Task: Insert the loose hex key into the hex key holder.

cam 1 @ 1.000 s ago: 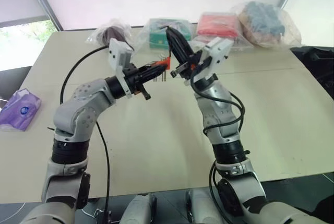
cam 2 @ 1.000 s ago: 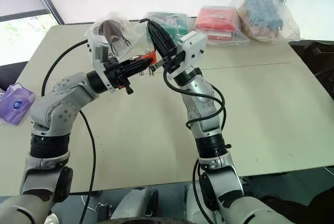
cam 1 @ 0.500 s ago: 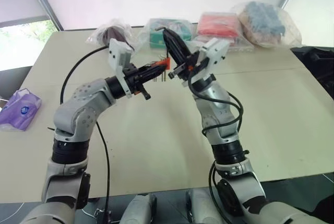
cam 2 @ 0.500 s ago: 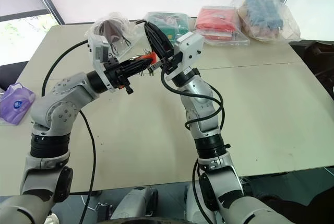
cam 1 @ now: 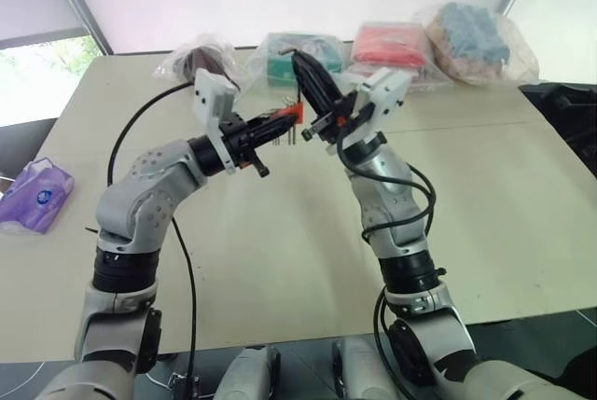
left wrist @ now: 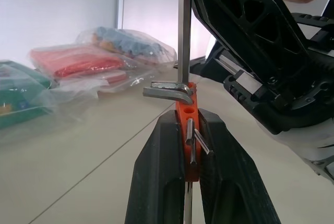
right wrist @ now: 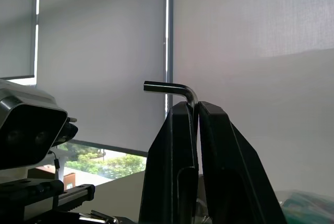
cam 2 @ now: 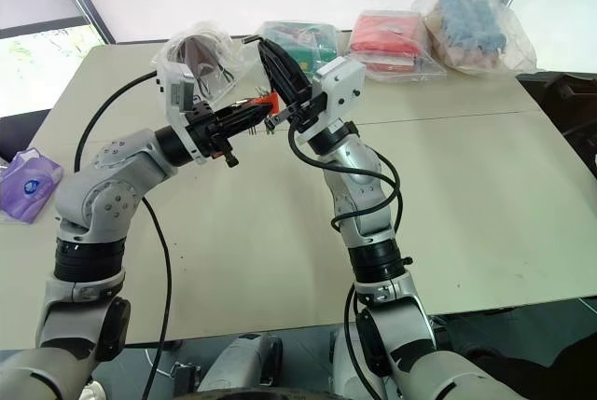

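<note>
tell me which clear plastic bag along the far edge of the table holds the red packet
The clear plastic bag with the red packet, between the bag with the green box and the bag of blue-grey items.

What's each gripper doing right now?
Left gripper: shut on the hex key holder.
Right gripper: shut on the loose hex key.

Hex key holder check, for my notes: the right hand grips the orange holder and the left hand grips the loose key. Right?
No, swapped. The left hand grips the holder, per the left wrist view; the right hand grips the loose key.
</note>
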You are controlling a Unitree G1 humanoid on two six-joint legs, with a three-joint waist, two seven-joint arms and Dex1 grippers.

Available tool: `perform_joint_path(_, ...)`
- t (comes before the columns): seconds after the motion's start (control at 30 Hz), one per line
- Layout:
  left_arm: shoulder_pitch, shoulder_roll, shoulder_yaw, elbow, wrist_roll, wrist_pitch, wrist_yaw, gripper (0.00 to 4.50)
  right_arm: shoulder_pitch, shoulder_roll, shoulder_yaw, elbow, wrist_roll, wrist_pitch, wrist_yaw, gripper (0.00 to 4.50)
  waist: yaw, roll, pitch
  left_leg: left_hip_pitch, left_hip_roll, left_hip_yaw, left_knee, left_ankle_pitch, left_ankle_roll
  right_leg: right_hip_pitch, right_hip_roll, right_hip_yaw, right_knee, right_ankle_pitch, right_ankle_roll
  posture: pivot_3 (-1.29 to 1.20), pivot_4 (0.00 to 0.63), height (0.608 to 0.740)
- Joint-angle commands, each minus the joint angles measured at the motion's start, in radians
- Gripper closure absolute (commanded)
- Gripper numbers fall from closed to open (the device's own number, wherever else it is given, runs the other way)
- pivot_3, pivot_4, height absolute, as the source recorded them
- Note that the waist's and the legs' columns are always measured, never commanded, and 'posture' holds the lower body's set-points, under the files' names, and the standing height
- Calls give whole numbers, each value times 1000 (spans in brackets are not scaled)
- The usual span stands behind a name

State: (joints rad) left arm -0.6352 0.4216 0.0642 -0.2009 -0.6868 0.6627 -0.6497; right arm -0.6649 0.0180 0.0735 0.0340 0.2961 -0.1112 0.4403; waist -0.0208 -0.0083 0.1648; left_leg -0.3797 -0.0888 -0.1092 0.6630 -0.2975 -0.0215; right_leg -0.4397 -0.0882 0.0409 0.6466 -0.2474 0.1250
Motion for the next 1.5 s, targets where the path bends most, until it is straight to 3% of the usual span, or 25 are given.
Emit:
perform_joint_path(0.03, -35, 1, 42, -22, -19, -20, 1, 4500, -1, 2, 3, -29, -4, -13, 3, 4442, 0, 0, 0, 0, 0, 0, 0, 0, 0, 0, 0, 0, 0, 0, 0, 0, 150, 740)
perform_joint_path(1.5, -33, 5, 30, -25, -16, -23, -13, 4500, -16, 4, 0, -8, -27, -35, -6, 4442, 0, 0, 0, 0, 0, 0, 0, 0, 0, 0, 0, 0, 0, 0, 0, 0, 150, 740)
